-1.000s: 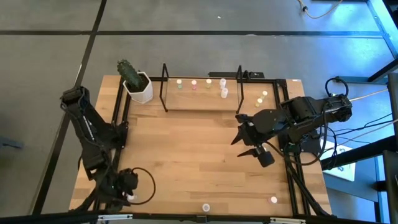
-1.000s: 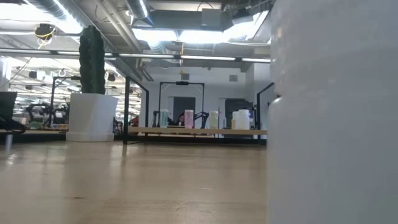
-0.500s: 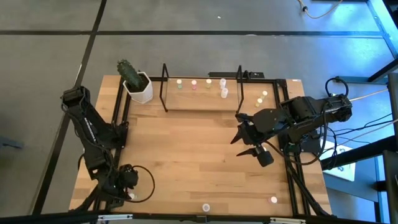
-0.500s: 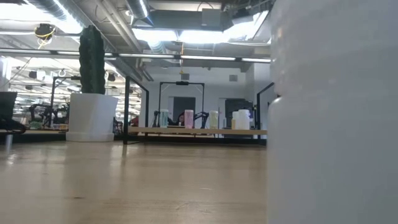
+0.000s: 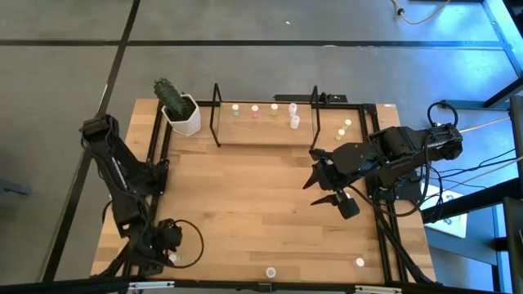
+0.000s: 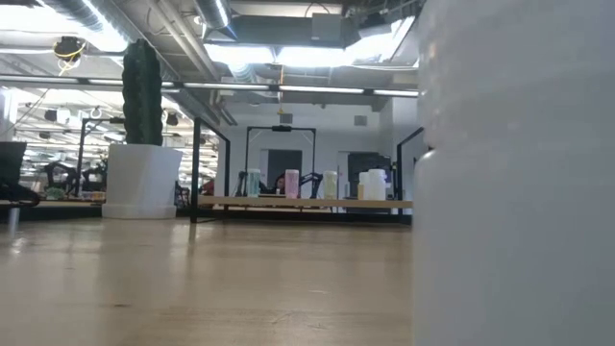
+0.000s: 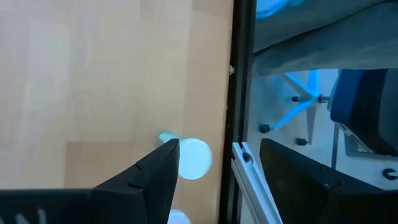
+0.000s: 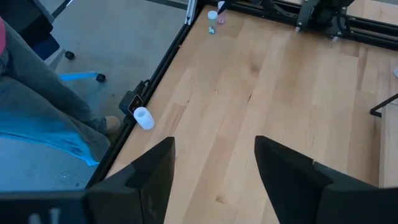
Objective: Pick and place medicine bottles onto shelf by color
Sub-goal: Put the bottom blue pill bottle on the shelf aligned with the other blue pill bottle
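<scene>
My left gripper [image 5: 166, 247] stands open over the table's near left corner. Just beyond its fingertips [image 7: 217, 149] a small pale green bottle with a white top [image 7: 193, 159] stands upright beside the black edge rail, close to one finger; no touch shows. My right gripper [image 5: 327, 196] hangs open above the right half of the table, with nothing between its fingers [image 8: 214, 146]. The wire shelf [image 5: 265, 126] stands at the far edge with several bottles upright on its wooden floor: green [image 5: 236, 109], pink [image 5: 255, 110], yellowish [image 5: 274, 107] and white [image 5: 293, 115].
Loose bottles stand right of the shelf [image 5: 344, 128] and at the near edge [image 5: 270, 272] [image 5: 359, 262]. A white cactus pot [image 5: 183, 116] stands left of the shelf. One white bottle [image 6: 519, 173] fills the low view's right side. A person's legs [image 8: 37, 93] show beyond the near edge.
My left gripper has sunk a little toward the bottle in the near left corner, still open.
</scene>
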Tool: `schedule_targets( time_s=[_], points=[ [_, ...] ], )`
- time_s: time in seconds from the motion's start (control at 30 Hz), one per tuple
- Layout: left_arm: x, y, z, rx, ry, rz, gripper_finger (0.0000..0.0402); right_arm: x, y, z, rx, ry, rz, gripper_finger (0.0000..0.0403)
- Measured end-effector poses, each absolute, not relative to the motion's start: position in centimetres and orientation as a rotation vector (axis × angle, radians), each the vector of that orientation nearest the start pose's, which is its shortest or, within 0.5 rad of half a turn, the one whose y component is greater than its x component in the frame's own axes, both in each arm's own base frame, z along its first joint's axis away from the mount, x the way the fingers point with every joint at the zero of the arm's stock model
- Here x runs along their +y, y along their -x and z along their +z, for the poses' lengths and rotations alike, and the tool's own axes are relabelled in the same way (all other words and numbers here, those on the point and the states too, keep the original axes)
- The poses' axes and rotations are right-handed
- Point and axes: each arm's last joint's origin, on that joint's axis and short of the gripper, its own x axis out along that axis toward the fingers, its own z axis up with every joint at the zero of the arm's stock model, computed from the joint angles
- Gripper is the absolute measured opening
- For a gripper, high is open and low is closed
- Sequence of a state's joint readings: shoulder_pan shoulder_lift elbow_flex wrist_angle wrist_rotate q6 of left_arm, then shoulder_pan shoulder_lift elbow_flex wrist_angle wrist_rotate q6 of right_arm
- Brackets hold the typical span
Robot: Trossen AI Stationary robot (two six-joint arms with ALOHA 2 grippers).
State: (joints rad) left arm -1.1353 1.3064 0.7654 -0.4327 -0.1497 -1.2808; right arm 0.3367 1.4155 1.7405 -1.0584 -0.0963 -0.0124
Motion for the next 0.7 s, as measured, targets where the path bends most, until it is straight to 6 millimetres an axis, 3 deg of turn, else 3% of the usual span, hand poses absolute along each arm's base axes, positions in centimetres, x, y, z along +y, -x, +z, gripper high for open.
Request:
schedule_targets(
  time_s=[0.27,0.7],
  points=[
    [-23.7,-11.5,21.3,1.166,0.551,-0.281,0.0218,9.0,-24.8,43.5,0.731,0.101,0.407,0.0223],
    [-23.7,-11.0,19.8,1.241,0.504,-0.155,0.0218,8.7,-24.9,43.5,0.727,0.116,0.298,0.0223]
  ],
)
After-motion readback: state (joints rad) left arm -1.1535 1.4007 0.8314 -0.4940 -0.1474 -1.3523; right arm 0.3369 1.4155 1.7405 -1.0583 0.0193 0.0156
